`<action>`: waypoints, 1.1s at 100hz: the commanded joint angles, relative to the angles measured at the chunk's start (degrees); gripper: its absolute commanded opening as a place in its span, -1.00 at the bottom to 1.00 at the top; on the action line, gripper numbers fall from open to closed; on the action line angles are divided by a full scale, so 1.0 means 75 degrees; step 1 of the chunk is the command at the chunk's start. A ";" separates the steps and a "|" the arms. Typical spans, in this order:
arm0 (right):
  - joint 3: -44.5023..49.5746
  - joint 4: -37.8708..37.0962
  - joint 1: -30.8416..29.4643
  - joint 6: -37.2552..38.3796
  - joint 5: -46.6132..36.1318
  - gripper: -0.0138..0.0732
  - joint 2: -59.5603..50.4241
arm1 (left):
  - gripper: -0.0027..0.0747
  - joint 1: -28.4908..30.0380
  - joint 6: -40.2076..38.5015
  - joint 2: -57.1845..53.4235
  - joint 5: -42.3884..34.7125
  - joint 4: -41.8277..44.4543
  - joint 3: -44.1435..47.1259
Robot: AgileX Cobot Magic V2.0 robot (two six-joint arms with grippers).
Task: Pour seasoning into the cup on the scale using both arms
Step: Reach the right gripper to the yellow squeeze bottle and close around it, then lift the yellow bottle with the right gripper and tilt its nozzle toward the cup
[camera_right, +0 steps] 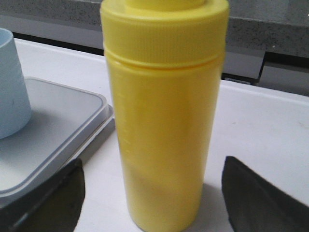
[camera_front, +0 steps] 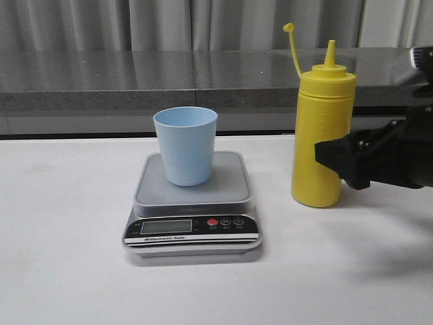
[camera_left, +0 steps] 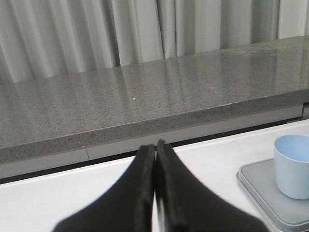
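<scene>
Around the yellow seasoning bottle point(camera_right: 164, 116) sits the right gripper point(camera_right: 154, 193), wide open. One dark finger point(camera_right: 53, 198) shows on each side of the bottle in the right wrist view, and there is a gap between each finger and the yellow plastic. So the gripper is placed for a grab, but it holds nothing yet. From the front, the right gripper point(camera_front: 342, 162) reaches in from the side at the middle of the bottle point(camera_front: 323, 135). That looks like a good height for lifting and tipping a tall bottle without it wobbling.

The bottle stands upright on the white surface point(camera_front: 67, 271). Its pointed nozzle is at the top, and the small cap hangs up on a thin strap beside it, so the nozzle looks open and ready to pour.

Just beside the bottle is the scale point(camera_front: 193, 210). The pale blue cup point(camera_front: 185, 145) stands upright on the scale's flat top, with its open mouth facing up. It is probably placed there so the scale can weigh what goes in. The cup and the bottle are near but not touching.

The left gripper point(camera_left: 155, 193) is off to the other side of the scale and does not show in the front view. Its two fingers are pressed together with nothing between them. In its own view the cup point(camera_left: 293, 164) is off to one side, so it is not helping yet.

Next, the right gripper likely needs to close on the bottle.
</scene>
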 commanded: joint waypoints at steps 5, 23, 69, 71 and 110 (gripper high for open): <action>-0.0310 -0.0083 0.0011 -0.0016 -0.1117 0.66 -0.0114 | -0.98 0.0019 -0.0046 0.0041 -0.0627 0.0007 -0.0194; -0.0643 -0.0093 0.0011 -0.0016 -0.0927 0.66 0.0031 | -0.98 0.0019 -0.0046 0.0041 -0.0627 0.0007 -0.0194; -0.1618 -0.0321 0.0011 0.0196 -0.0639 0.66 0.0666 | -0.98 0.0019 -0.0046 0.0041 -0.0627 0.0007 -0.0194; -0.1638 -0.0329 0.0011 0.0202 -0.0631 0.66 0.0665 | -0.98 0.0019 -0.0046 0.0041 -0.0627 0.0007 -0.0194; -0.1678 -0.0328 0.0011 0.0196 -0.0588 0.21 0.0676 | -0.98 0.0019 -0.0046 0.0041 -0.0627 0.0007 -0.0194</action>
